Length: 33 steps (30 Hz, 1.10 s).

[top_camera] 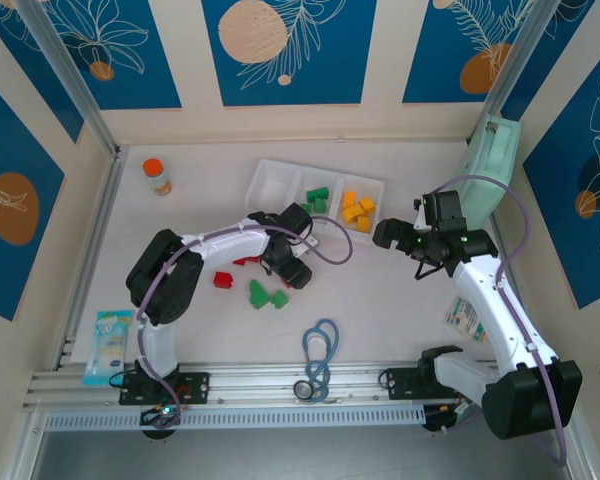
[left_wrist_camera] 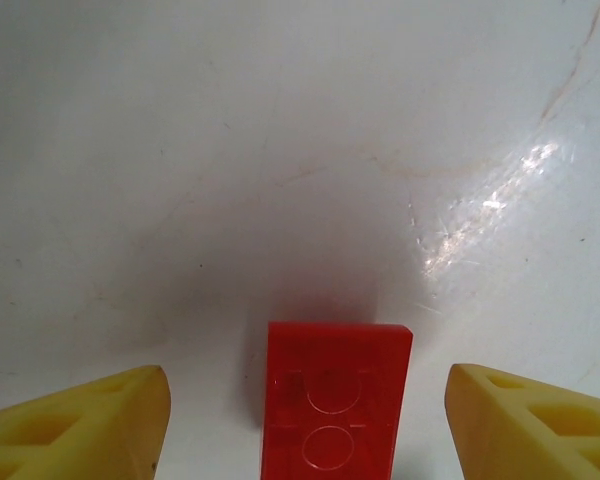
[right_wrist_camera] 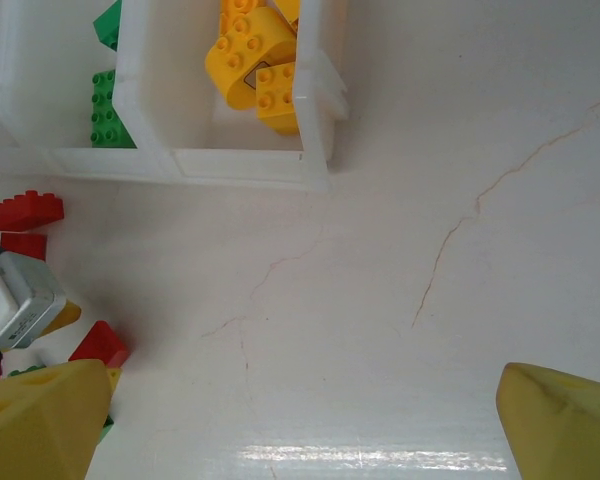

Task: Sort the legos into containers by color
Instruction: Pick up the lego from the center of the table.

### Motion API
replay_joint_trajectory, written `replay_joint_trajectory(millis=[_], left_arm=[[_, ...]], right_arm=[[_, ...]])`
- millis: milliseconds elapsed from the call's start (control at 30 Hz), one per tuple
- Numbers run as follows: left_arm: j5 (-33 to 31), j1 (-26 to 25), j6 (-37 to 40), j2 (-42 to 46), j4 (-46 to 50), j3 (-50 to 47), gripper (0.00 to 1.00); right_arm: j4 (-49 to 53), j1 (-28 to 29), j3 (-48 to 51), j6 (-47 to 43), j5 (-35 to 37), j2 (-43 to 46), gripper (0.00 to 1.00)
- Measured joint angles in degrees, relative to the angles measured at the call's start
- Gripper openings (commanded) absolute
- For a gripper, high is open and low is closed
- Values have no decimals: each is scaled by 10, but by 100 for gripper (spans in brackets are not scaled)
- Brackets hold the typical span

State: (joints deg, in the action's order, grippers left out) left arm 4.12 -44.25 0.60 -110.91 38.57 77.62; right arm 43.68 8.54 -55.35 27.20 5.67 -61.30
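Observation:
A red lego (left_wrist_camera: 335, 405) lies flat on the table between the yellow fingers (left_wrist_camera: 90, 425) of my left gripper (left_wrist_camera: 308, 392), with a gap on each side; the jaws are open. From above, the left gripper (top_camera: 270, 262) sits low, just in front of the white tray (top_camera: 263, 172). The tray's left compartment holds nothing, the middle one holds green legos (top_camera: 317, 198), and the right one holds yellow legos (top_camera: 358, 210). Another red lego (top_camera: 223, 279) and two green legos (top_camera: 267, 295) lie loose on the table. My right gripper (top_camera: 385, 235) hovers open beside the tray's right end, over bare table (right_wrist_camera: 300, 420).
An orange-capped bottle (top_camera: 157, 176) stands at the back left. A mint-green case (top_camera: 492, 165) leans at the right wall. A blue-looped tool (top_camera: 320, 360) lies near the front rail, with a packet (top_camera: 110, 345) at the front left. Red legos (right_wrist_camera: 25, 210) show by the left gripper.

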Motion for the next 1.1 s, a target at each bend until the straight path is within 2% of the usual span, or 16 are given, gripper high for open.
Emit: replay_joint_trajectory(millis=[200,433,567,633,733,967,1100], left_arm=[[3,0,9,-17,5,2,57],[1,0,10,-29,15,12,55],[-13,0,0,-28,15,12,45],[-23,0,-11,-24,8,7,37],[-36,0,-21,-3,0,-13,31],[-81,18,-41,82,-17,-24,30],[-132,70,-53,80,-24,29,30]], right_arm=[[0,0,2,0,-2,-1,99],[0,-1,8,0,-2,-7,99],[0,-2,8,0,-2,-7,99],[-4,-2,10,1,-2,-7,99],[-8,-3,18,2,-1,-7,100],[-9,-4,23,7,-1,-8,100],[-13,-4,25,9,-2,-8,100]])
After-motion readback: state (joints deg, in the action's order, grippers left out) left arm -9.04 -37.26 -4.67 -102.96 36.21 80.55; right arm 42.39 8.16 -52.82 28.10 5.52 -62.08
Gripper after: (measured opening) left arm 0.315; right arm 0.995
